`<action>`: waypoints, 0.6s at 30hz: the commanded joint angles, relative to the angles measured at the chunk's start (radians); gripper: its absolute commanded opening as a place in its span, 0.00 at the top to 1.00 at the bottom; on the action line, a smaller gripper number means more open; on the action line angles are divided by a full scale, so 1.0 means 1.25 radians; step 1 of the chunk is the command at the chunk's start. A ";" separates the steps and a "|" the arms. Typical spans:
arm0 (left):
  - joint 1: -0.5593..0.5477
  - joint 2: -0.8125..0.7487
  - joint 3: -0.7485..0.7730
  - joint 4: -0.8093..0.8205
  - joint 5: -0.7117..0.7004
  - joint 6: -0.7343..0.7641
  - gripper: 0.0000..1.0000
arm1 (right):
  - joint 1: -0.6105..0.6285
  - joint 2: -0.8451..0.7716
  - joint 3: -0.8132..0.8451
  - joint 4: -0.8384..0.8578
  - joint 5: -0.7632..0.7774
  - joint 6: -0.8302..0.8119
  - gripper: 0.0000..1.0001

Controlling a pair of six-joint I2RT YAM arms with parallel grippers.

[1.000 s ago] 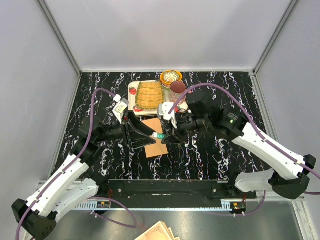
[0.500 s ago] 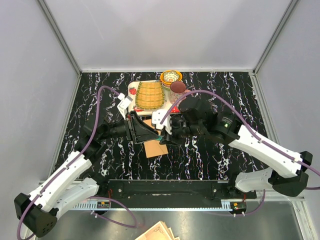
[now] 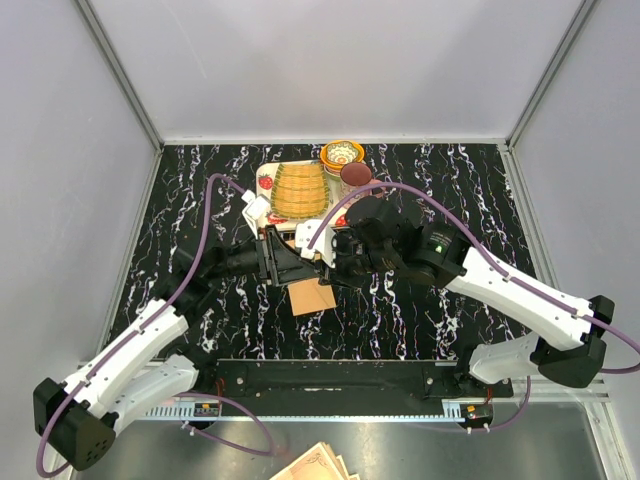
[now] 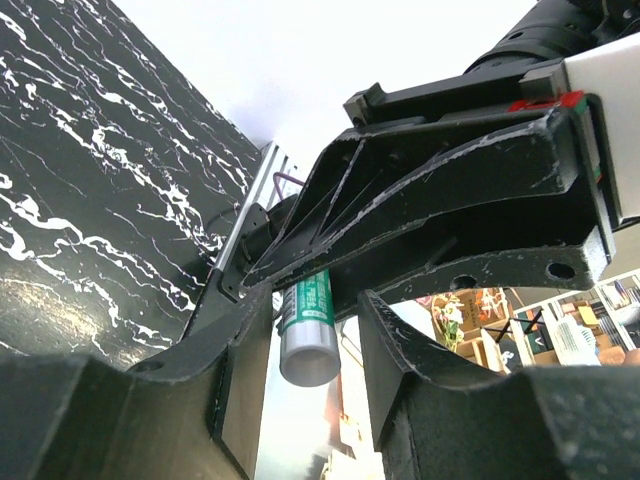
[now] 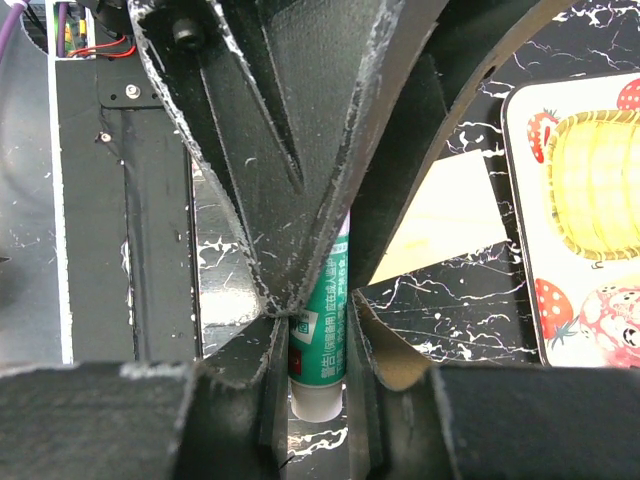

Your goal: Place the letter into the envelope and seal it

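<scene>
A green glue stick (image 5: pixel 322 345) with white ends is held above the table where my two grippers meet. My right gripper (image 5: pixel 318 335) is shut on its lower part. My left gripper (image 4: pixel 312 305) comes from the opposite side, and both of its fingers (image 5: pixel 300 200) are around the upper part of the stick (image 4: pixel 308 335). In the top view the left gripper (image 3: pixel 300 262) and the right gripper (image 3: pixel 330 268) sit tip to tip. Below them the orange-tan envelope (image 3: pixel 312 297) lies flat on the table, half covered by them, and shows pale (image 5: pixel 440 215) in the right wrist view. The letter is out of view.
A strawberry-print tray (image 3: pixel 263 185) with a woven yellow mat stands behind the grippers, its edge (image 5: pixel 520 210) near the right gripper. A patterned bowl (image 3: pixel 343 153) and a brown round dish (image 3: pixel 355 174) sit by it. Ornate-edged papers (image 3: pixel 315 465) lie below the arm bases.
The left gripper has moved in toward the right gripper and narrowed its jaws around the glue stick. The right gripper has turned slightly with the stick.
</scene>
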 commanded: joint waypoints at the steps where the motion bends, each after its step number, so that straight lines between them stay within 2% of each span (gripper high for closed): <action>1: 0.000 -0.023 0.000 -0.012 0.003 0.001 0.58 | 0.007 -0.017 0.027 0.024 0.020 0.000 1.00; 5: 0.000 -0.021 -0.002 -0.008 0.006 -0.005 0.65 | 0.007 -0.015 0.027 0.026 0.007 0.002 1.00; 8: -0.001 -0.011 -0.001 0.005 0.004 -0.010 0.67 | 0.007 -0.010 0.034 0.023 -0.001 -0.003 1.00; 11: -0.001 -0.002 -0.002 0.024 0.010 -0.021 0.79 | 0.007 -0.004 0.039 0.023 0.004 -0.004 1.00; 12: -0.001 0.001 -0.005 0.031 0.012 -0.024 0.90 | 0.007 -0.004 0.039 0.023 0.009 -0.003 1.00; 13: 0.000 0.003 -0.009 0.036 0.017 -0.030 0.95 | 0.005 -0.001 0.041 0.024 0.012 0.000 1.00; 14: 0.002 0.003 -0.012 0.037 0.015 -0.031 1.00 | 0.007 0.002 0.047 0.024 0.021 0.008 0.93; 15: 0.006 -0.002 -0.020 0.036 0.014 -0.031 1.00 | 0.007 0.004 0.049 0.024 0.028 0.016 0.81; 16: 0.012 -0.005 -0.023 0.036 0.010 -0.026 1.00 | 0.007 0.005 0.053 0.022 0.036 0.044 0.52; 18: 0.040 -0.011 -0.029 0.027 0.008 -0.020 1.00 | -0.004 -0.002 0.053 0.013 0.042 0.085 0.30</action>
